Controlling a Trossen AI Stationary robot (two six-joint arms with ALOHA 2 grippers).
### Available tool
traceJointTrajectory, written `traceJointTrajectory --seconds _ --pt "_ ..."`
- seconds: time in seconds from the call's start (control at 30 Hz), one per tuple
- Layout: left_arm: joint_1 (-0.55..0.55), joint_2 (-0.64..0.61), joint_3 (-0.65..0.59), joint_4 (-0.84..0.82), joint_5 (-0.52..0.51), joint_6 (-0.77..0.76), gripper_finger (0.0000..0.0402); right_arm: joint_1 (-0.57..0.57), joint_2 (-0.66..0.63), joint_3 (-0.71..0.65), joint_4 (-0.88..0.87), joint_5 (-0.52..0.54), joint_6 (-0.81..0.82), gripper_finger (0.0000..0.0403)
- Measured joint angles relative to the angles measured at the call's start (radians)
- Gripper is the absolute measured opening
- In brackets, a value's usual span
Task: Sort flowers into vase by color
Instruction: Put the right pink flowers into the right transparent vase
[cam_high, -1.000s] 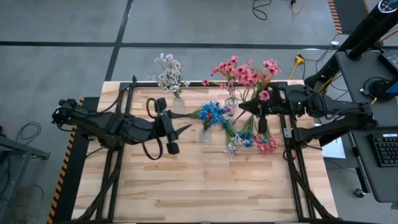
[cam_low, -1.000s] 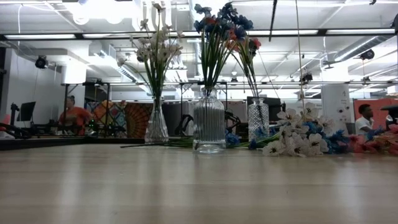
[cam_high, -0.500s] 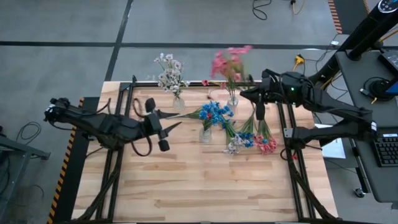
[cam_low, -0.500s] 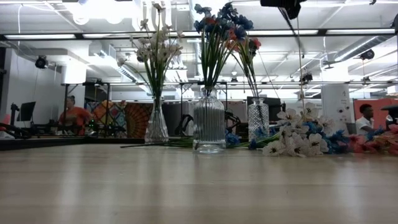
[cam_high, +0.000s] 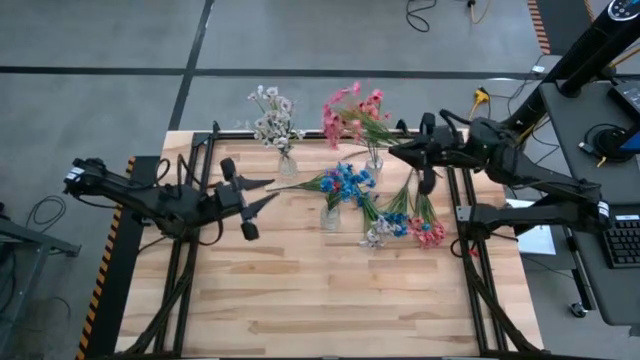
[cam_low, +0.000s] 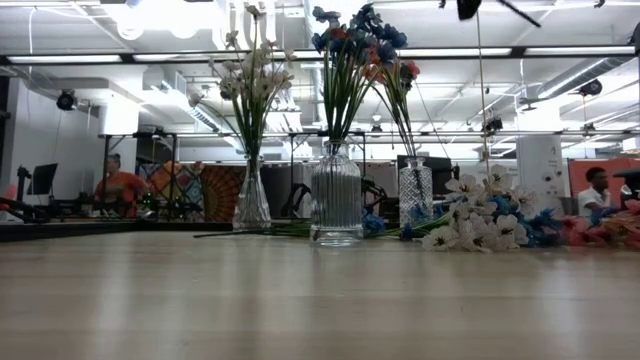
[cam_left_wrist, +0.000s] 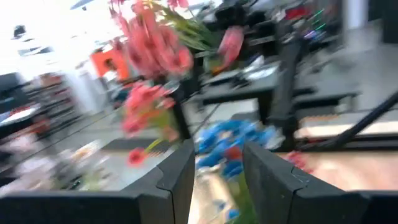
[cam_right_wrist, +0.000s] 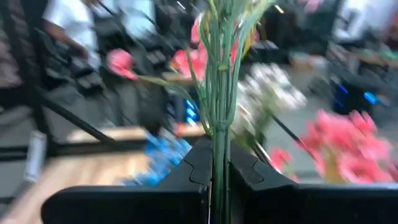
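My right gripper is shut on a bunch of pink flowers, held high over the table's far side, above the small glass vase. My left gripper is open and empty, left of the vases, pointing toward the table's right edge. A vase of white flowers and a ribbed vase of blue flowers stand upright on the table. Loose blue, white and pink sprays lie flat in a pile to the right; the pile also shows in the low view. My right gripper pinches a bundle of several green stems between its two fingers, at the lower part of the stems. The fingers lie across the stems. The bunch is lifted clear of the table and slants, with the blossoms toward the table's left and far edge.
The three vases stand close together at the table's far middle, as the low view shows: white, blue, small. The near half of the wooden table is bare. People sit in the room beyond.
My right gripper has gone up and toward the table's far edge with the pink bunch and has tipped it, so the blossoms have swung toward the left. My left gripper has drawn back toward the table's left edge, away from the blue flower vase.
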Motion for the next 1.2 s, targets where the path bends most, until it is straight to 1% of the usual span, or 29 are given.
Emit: traceJointTrajectory --seconds 0.07,0.13,0.2,0.3,0.4,0.47,0.67,0.77,0.9,1.0,1.13,1.2 --pt "0.0 0.014 -0.003 0.038 0.09 0.0 0.0118 0.005 -0.013 0.0 0.061 -0.07 0.025 0.0012" --pt "-0.001 0.047 -0.004 0.098 0.155 0.004 0.0118 0.019 -0.02 -0.001 0.129 -0.132 0.057 0.0012" --pt "-0.001 0.099 -0.004 0.195 0.168 0.02 0.0118 0.035 -0.023 -0.004 0.184 -0.164 0.075 0.0012" --pt "0.001 0.206 -0.002 0.365 0.168 0.091 0.0122 0.077 -0.012 -0.017 0.251 -0.17 0.085 0.0012" --pt "0.007 0.33 0.033 0.498 0.168 0.125 0.0139 0.133 0.02 -0.034 0.311 -0.17 0.093 0.0012" --pt "0.016 0.406 0.081 0.561 0.17 0.129 0.0155 0.177 0.048 -0.045 0.361 -0.17 0.094 0.0012" --pt "0.045 0.63 0.259 0.564 0.171 0.143 0.0209 0.295 0.136 -0.053 0.558 -0.168 0.092 0.0012" --pt "0.058 0.729 0.33 0.626 0.176 0.176 0.0225 0.334 0.177 -0.054 0.627 -0.167 0.08 0.0012" --pt "0.085 0.843 0.425 0.658 0.188 0.181 0.0228 0.368 0.22 -0.054 0.706 -0.147 0.075 0.0012" --pt "0.105 0.91 0.497 0.661 0.229 0.18 0.0227 0.378 0.246 -0.054 0.742 -0.141 0.075 0.0012" --pt "0.129 0.973 0.564 0.665 0.261 0.18 0.0224 0.383 0.266 -0.052 0.772 -0.141 0.075 0.0012" --pt "0.145 0.989 0.587 0.67 0.31 0.176 0.0224 0.383 0.272 -0.052 0.774 -0.141 0.074 0.0012"
